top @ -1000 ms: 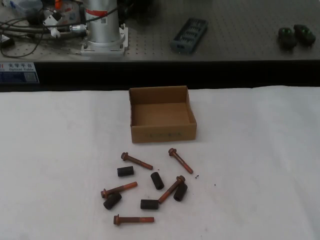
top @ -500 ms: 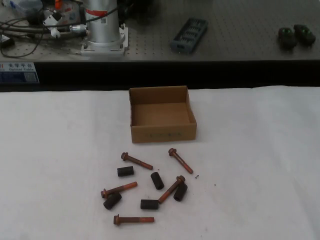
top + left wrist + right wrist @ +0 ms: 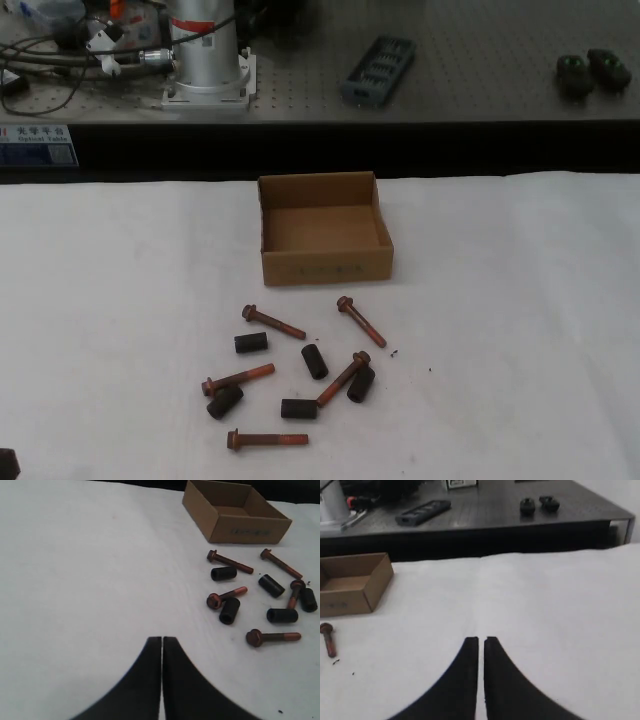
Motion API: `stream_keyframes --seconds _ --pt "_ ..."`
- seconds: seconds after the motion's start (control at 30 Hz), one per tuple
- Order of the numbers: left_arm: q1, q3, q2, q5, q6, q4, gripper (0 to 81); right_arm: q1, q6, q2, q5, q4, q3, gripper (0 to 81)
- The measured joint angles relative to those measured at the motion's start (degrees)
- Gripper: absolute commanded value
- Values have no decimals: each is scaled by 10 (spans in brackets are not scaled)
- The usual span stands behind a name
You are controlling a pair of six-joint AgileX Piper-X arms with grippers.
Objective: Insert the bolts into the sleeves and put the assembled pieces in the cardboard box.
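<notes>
Our left gripper (image 3: 162, 640) pressed together, bolts (image 3: 231, 563) and sleeves (image 3: 223, 573) scattered loose ahead of its jaws, untouched — cardboard box (image 3: 248, 529) beyond them, our right gripper (image 3: 481, 640) likewise closed, well apart from them.

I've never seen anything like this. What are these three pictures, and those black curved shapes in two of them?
This is a robot with two arms. One picture looks down from behind the arms; the other two come from a camera on each wrist. The black shapes are its two-fingered grippers: the left gripper and the right gripper, both shut, holding nothing. On the white cloth lie five rusty bolts and five black sleeves, none joined yet, in front of an open cardboard box.
</notes>
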Motion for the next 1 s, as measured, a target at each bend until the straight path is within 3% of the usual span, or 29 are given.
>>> stream_keyframes --seconds 0.13,0.4,0.67,0.83,1.0 --pt "0 -15 0 2 4 22 6 0 -11 65 -34 14 -45 39" --pt "0 -59 12 4 15 111 6 19 -106 321 -196 43 -192 39" --pt "0 -59 48 5 19 121 6 149 -178 510 -220 83 -356 39" --pt "0 -59 48 5 19 121 6 292 -190 665 -187 89 -461 39" --pt "0 -59 48 5 19 121 6 342 -219 756 -150 164 -584 37"
